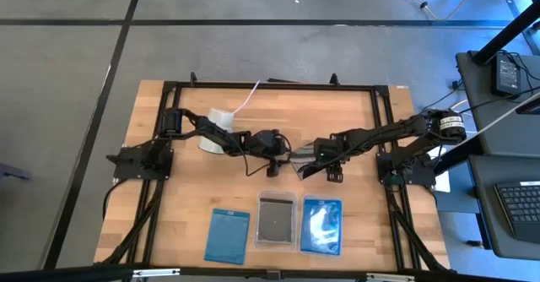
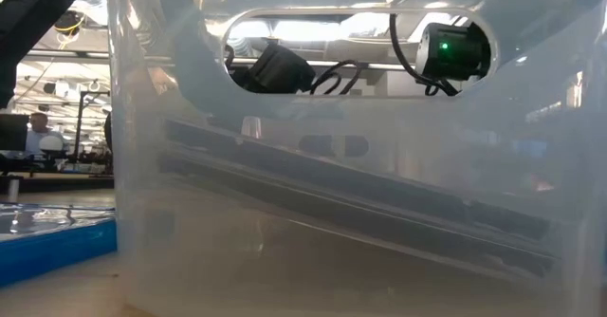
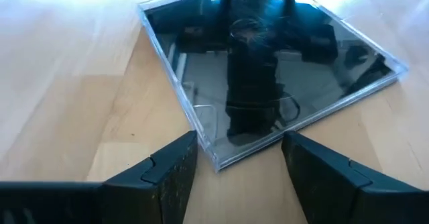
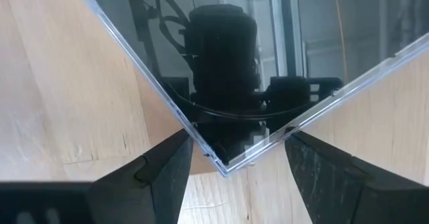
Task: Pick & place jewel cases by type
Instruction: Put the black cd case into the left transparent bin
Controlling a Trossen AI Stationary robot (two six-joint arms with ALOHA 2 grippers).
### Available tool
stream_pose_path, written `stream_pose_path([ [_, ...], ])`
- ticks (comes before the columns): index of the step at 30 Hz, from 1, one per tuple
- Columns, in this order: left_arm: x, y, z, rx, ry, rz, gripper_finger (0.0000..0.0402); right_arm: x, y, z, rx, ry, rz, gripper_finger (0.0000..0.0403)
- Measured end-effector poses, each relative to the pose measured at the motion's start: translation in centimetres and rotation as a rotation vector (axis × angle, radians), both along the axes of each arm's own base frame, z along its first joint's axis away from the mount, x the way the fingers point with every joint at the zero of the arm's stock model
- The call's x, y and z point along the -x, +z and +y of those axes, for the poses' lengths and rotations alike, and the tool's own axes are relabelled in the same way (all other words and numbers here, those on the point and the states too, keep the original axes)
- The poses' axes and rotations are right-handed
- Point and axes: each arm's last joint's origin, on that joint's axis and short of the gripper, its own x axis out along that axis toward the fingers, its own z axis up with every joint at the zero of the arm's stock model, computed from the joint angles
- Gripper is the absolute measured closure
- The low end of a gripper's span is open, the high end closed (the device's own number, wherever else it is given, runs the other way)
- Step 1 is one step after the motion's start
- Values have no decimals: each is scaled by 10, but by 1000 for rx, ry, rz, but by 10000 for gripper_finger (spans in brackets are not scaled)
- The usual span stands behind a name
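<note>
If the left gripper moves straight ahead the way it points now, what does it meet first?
Most likely the near corner of the clear jewel case lying on the table. The left gripper is open, the corner just ahead between its fingers; the exact gap is unclear.

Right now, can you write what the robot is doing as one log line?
left gripper: open, at clear jewel case corner | right gripper: open, at opposite corner | blue case, tray, blue case: front row

near-left case [image 1: 228, 235]: I see plain translucent blue
near-middle tray [image 1: 276, 219]: I see clear plastic, dark case inside
near-right case [image 1: 321, 225]: blue, white glare patches
table [image 1: 169, 214]: pale wood grain
cup [image 1: 221, 118]: white
</note>
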Motion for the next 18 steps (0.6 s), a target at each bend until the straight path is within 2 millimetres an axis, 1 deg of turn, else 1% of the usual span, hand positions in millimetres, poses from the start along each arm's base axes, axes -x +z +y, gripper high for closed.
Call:
stream_pose_path([
  [3,1,0,2,42,-15,3,183,0,0,0,5,11,-3,162],
  [7,0,0,0,-4,-61,-1,182,-1,0,0,10,31,-10,162],
  [11,-1,2,0,-8,-67,-28,182,-2,0,0,3,44,-18,162],
  [18,-1,12,1,-15,-79,-53,183,-3,0,0,2,52,-27,163],
])
